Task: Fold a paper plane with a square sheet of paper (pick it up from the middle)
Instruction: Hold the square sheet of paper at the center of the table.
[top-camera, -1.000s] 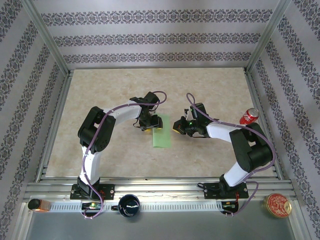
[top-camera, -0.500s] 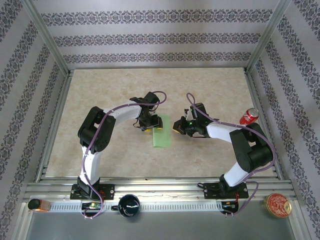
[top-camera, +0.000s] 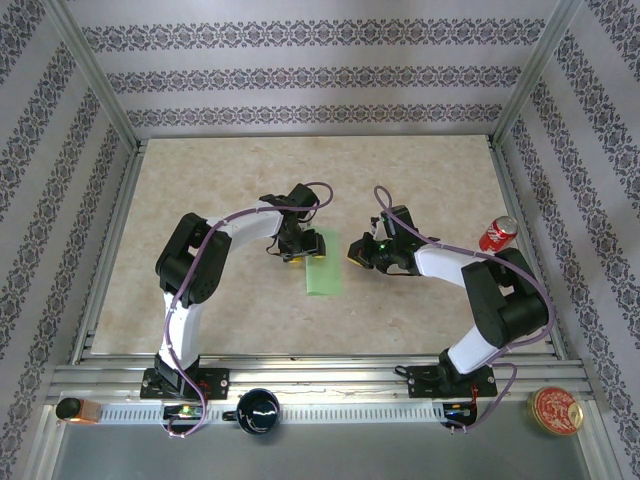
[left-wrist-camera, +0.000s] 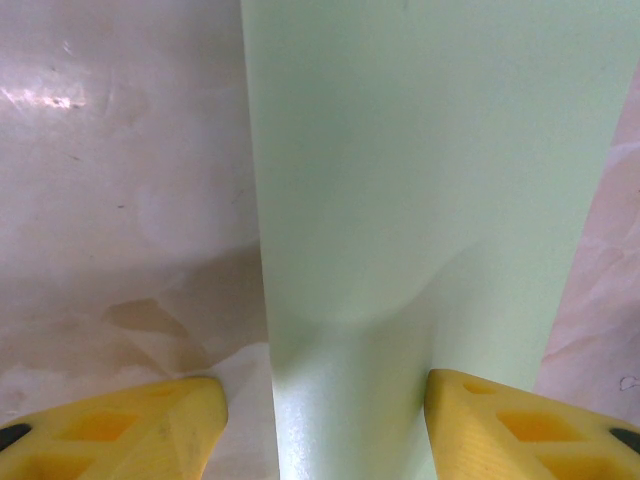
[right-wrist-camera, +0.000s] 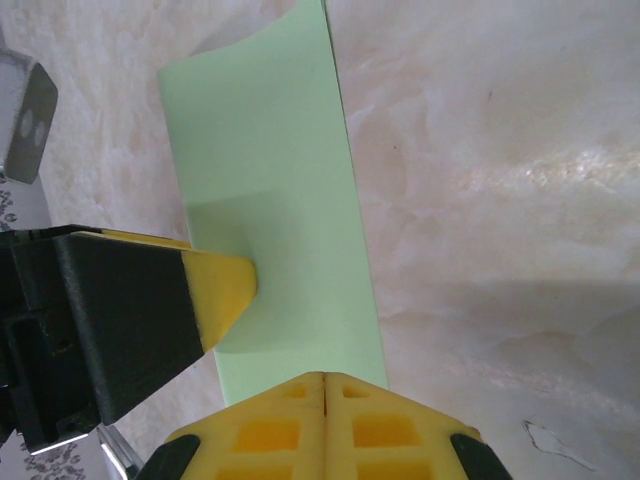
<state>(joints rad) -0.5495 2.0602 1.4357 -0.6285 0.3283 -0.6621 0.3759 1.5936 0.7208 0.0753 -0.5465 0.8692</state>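
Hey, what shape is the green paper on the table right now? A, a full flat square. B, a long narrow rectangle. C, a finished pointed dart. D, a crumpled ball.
B: the square sheet of paper lies as a long narrow strip, its left long edge between the left tool's open fingers.

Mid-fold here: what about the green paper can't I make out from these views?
Top view: part of the far end of the paper lies under the left gripper; any creases are too small to see.
Left wrist view: the paper runs off the top and bottom edges, so both ends are cut off.
Right wrist view: the shut right gripper covers its near edge; contact cannot be told.
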